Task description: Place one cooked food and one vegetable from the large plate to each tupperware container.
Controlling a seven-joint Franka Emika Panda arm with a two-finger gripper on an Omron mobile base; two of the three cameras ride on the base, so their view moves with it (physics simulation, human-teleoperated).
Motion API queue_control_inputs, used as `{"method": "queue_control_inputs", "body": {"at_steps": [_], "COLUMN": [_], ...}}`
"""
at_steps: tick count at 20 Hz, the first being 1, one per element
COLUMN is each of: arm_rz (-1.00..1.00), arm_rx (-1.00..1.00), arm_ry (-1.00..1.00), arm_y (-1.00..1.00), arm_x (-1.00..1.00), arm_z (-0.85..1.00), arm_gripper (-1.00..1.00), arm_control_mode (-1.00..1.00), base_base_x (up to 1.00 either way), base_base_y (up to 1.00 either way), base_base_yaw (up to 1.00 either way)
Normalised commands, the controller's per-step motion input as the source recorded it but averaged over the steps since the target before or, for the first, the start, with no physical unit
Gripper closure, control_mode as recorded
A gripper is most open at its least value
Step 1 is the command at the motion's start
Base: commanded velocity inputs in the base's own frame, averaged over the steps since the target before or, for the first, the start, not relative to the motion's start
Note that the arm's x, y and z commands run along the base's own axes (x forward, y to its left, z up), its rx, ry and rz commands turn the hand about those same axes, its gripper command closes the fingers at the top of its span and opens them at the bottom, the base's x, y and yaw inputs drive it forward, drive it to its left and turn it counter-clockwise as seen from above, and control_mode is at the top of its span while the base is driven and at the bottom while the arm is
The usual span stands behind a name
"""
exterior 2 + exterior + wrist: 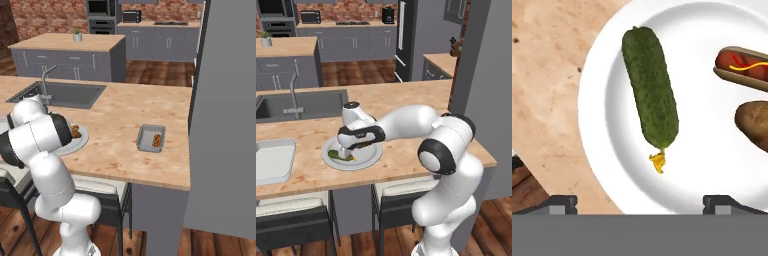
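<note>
Claw (640, 202) wide open, empty, poised over large plate (367, 158) on worktop (406, 150). Cucumber (650, 87), hot dog (743, 66), potato (754, 123) lie on plate. Tupperware containers: one (273, 160) at left, other (151, 138) well right, holding a hot dog.

White plate (612, 140) carries a dark green bumpy cucumber (650, 90), a yellow-striped red hotdog (743, 67) and a brown potato (754, 122); the tabletop (547, 75) is tan woodgrain.

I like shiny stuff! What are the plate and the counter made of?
The plate looks like glazed white ceramic: smooth, with a soft sheen and shading at its rim, though it could be plastic. The counter looks like pale wood: tan, blotchy grain, matte.
</note>
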Motion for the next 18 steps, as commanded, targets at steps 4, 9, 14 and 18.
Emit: {"method": "queue_control_inputs", "body": {"at_steps": [4, 9, 14, 18], "arm_rz": [0.00, 0.00, 0.00, 0.00], "arm_rx": [0.00, -0.02, -0.03, -0.02], "arm_ry": [-0.02, 0.03, 0.13, 0.10], "arm_y": [0.18, 0.09, 0.03, 0.18], "arm_x": [0.16, 0.28, 0.45, 0.30], "arm_z": [-0.21, -0.07, -0.15, -0.29], "arm_gripper": [-1.00, -1.00, -1.00, -1.00], "arm_control_mode": [-1.00, -1.00, -1.00, -1.00], "base_base_x": [0.00, 0.00, 0.00, 0.00], "base_base_y": [0.00, 0.00, 0.00, 0.00], "base_base_yaw": [0.00, 0.00, 0.00, 0.00]}}
